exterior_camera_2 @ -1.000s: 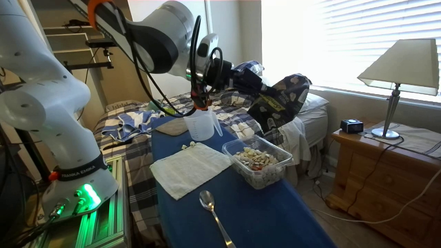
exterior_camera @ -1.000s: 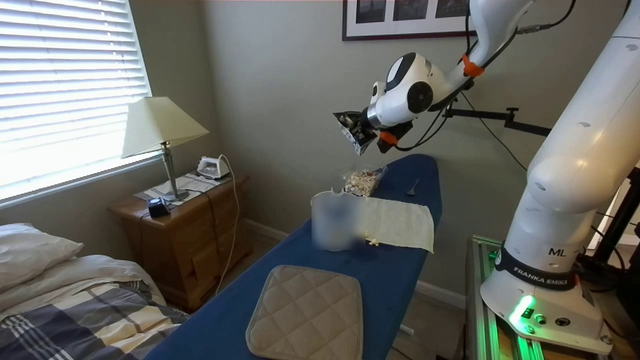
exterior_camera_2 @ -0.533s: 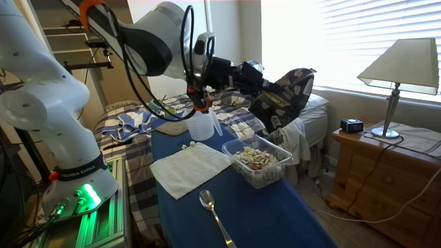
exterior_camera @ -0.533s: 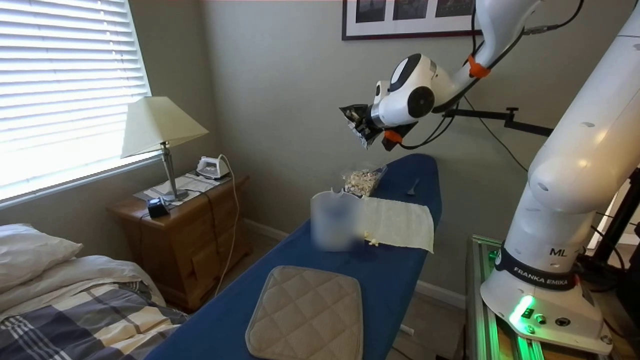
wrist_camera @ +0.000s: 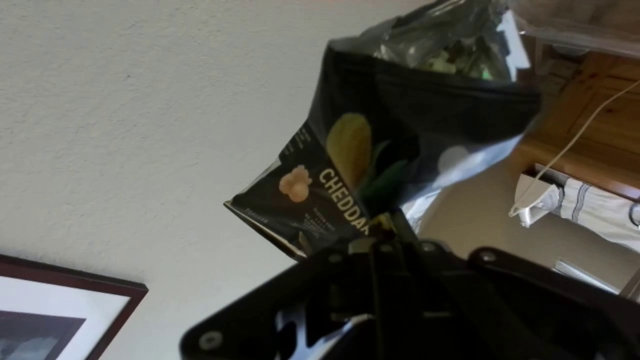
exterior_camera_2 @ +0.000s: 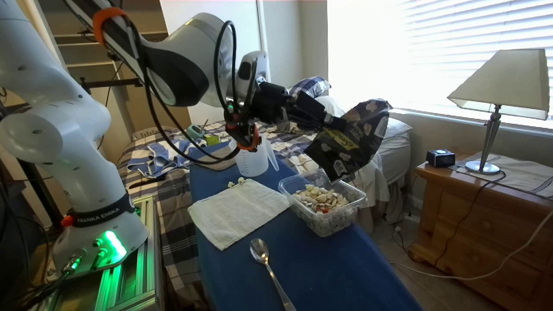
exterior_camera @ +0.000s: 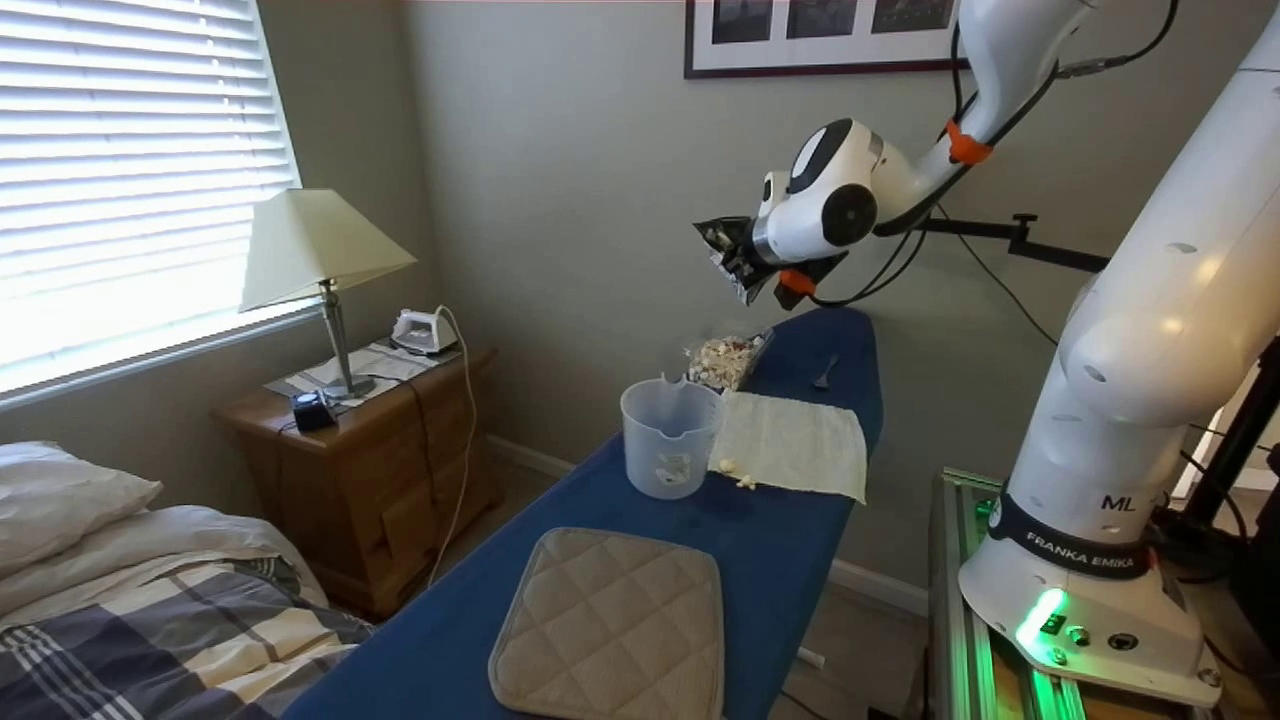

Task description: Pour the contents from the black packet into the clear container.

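Note:
The black packet hangs tilted in the air, pinched by my gripper, which is shut on it. In the wrist view the packet shows "CHEDDAR" lettering and a gaping mouth at the top; pale yellowish bits show inside. An exterior view has the packet high over the far part of the blue board. The clear container, a see-through rectangular tub, stands upright on the board, lower down and apart from the packet. Part of the container is hidden behind the packet.
The clear container, with popcorn-like pieces in it, sits on the blue board, below the packet. Beside it lie a white cloth, a spoon and a few popcorn bits. A quilted pad lies nearer that camera.
My gripper has drawn back toward the robot's base, carrying the packet with it. The packet stays in its grip; the things on the board have not moved.

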`<state>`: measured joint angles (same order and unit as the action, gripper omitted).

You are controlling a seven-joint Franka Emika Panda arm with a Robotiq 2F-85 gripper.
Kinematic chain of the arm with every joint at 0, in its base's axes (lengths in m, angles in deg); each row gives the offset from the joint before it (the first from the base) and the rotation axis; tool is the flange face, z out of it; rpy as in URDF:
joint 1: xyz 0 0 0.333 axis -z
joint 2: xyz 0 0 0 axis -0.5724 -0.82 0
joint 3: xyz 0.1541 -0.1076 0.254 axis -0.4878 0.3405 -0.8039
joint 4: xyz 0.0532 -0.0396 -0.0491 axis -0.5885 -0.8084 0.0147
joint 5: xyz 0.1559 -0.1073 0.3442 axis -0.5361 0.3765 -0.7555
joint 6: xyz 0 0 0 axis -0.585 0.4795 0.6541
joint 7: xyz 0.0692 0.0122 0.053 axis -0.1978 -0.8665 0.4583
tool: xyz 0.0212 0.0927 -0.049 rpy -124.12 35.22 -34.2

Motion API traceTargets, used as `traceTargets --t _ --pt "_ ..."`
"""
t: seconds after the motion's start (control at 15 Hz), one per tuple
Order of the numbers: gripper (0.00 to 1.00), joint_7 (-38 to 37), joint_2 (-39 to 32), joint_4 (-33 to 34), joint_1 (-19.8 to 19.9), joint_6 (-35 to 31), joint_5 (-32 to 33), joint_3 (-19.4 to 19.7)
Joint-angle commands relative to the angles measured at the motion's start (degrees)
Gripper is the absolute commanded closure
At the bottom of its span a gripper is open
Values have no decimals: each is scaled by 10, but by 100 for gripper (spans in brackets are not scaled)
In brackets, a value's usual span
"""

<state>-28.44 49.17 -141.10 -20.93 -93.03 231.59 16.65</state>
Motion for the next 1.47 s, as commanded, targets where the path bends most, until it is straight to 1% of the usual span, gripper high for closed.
traceTargets --t 0.0,0.13,0.27,0.53,0.67,1.0,1.2,1.4 --pt "100 -13 13 -8 -18 -3 -7 13" --pt "100 3 12 -6 -18 -14 -33 13" --pt "100 29 10 0 -17 -26 -83 10" --pt "100 140 5 17 -13 -49 -243 5" --pt "100 192 5 25 -16 -46 -319 2" --pt "100 356 8 31 -25 -17 -548 -10" --pt "100 448 13 40 -35 23 -686 -23" --pt "100 519 21 56 -40 70 -798 -46"
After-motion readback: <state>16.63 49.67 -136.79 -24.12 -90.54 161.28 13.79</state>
